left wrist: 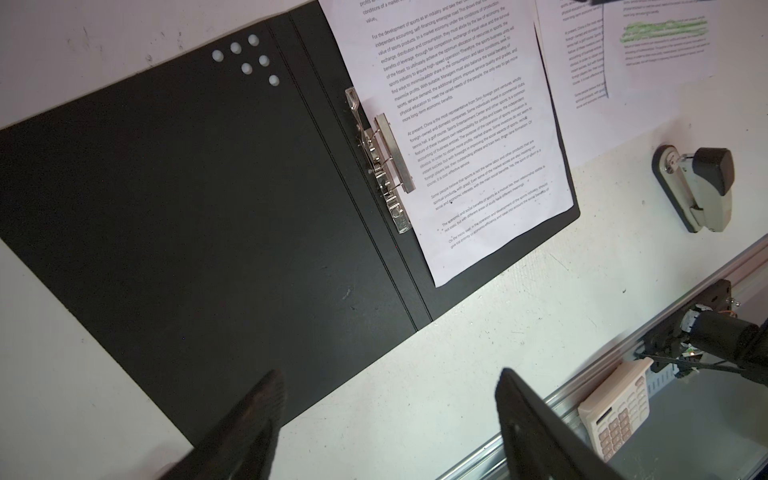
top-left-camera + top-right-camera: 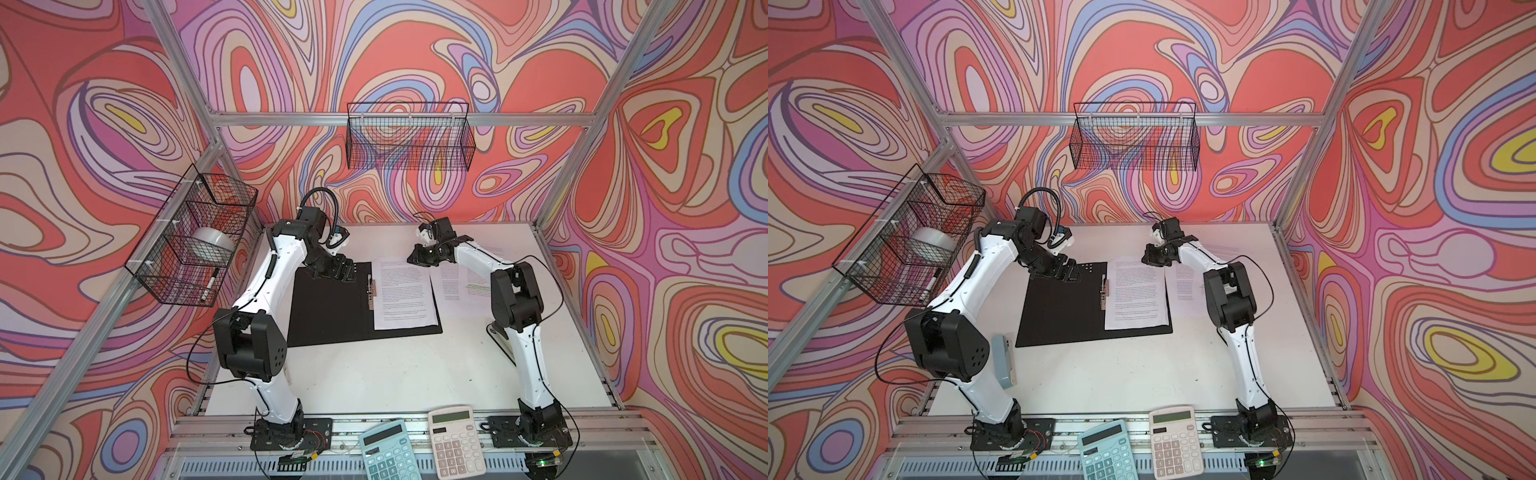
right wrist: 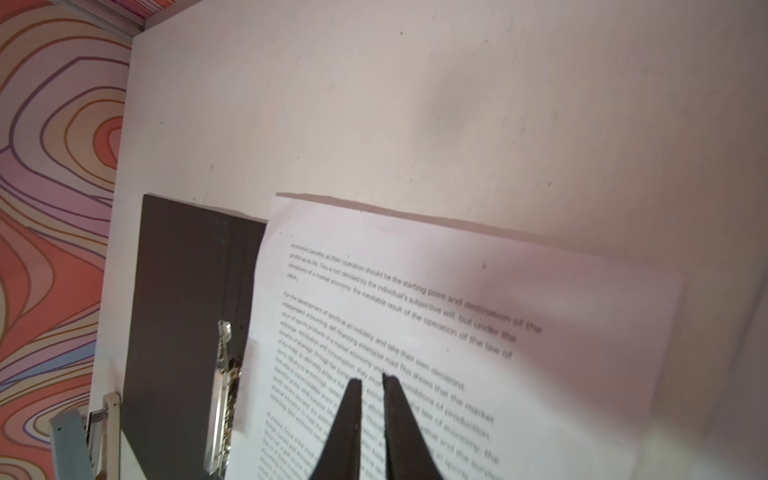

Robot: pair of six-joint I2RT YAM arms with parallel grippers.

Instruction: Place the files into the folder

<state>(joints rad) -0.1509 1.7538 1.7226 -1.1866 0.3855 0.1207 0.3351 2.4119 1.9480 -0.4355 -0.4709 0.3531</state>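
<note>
The folder (image 2: 328, 307) lies open on the white table, black inside up, with a metal clip (image 1: 386, 166) along its spine. One of the files, a white printed sheet (image 2: 405, 295), rests on the folder's right half, beside the clip. More files (image 2: 461, 286) lie on the table to its right, and one (image 1: 665, 41) has green highlighted lines. My left gripper (image 1: 388, 374) hangs open over the folder's far left corner (image 2: 345, 270) with nothing between its fingers. My right gripper (image 3: 372, 378) is shut, hovering over the far end of the sheet on the folder (image 2: 411, 258).
A grey stapler (image 1: 694, 187) sits on the table right of the folder, near the right arm. A grey-blue desk tool (image 2: 1005, 361) stands by the left arm. Two calculators (image 2: 384, 451) (image 2: 455, 440) lie on the front rail. Wire baskets hang on the back wall (image 2: 409, 137) and left wall (image 2: 195, 237).
</note>
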